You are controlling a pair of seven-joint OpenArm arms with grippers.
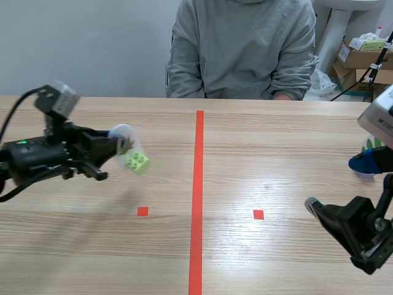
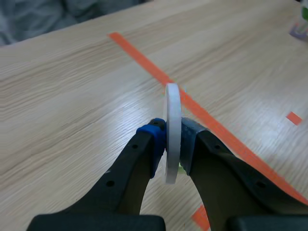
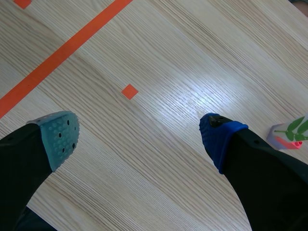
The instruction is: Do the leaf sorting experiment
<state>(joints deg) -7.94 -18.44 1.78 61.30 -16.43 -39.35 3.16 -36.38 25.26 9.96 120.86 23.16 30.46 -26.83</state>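
Over the table (image 1: 295, 160), left pincer (image 2: 172, 145) clamps a white disc (image 2: 172, 106); right pincer (image 3: 139, 132) gapes wide.

Left gripper (image 1: 123, 142), on an arm stretched level from its side, is clamped edge-on around a white disc (image 2: 172, 106), while right gripper (image 3: 139, 139) hangs low at its own side, fingers spread wide.

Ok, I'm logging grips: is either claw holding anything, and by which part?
The left claw pinches a white disc near its rim, clamping both faces, with the disc standing on edge. The right claw is open, holding nothing.
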